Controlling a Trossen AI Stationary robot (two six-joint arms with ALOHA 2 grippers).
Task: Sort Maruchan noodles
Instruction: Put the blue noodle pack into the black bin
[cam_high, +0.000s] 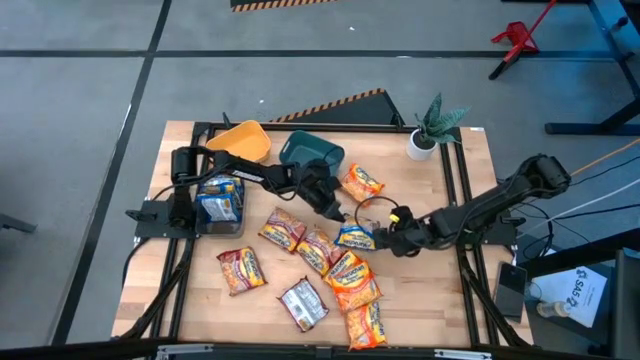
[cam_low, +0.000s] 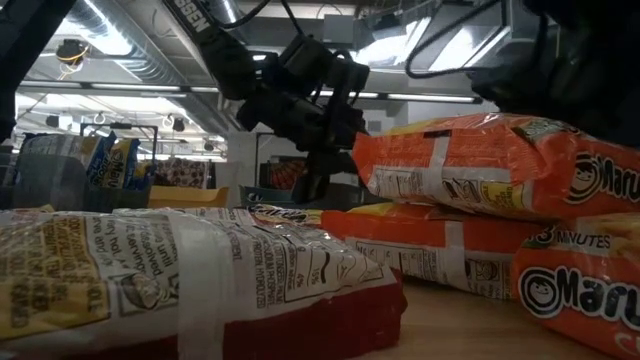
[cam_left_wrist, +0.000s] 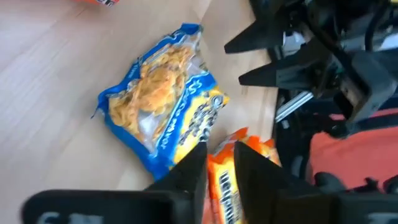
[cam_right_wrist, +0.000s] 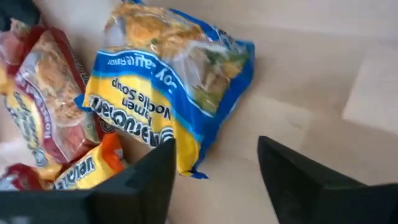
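A blue-and-yellow Maruchan packet lies flat on the table among the scattered packets. My right gripper is open just to its right, fingers spread, one finger by the packet's corner. I cannot tell whether that finger touches it. My left gripper hovers just beyond the packet toward the far-left, with a narrow gap between its fingers. Red packets and orange packets lie flat around it, some overlapping.
A bin on the left holds blue packets. A yellow bin and a teal bin stand upright at the far edge, beside a potted plant. One orange packet lies apart. Bare wood shows at the near-left corner and on the right.
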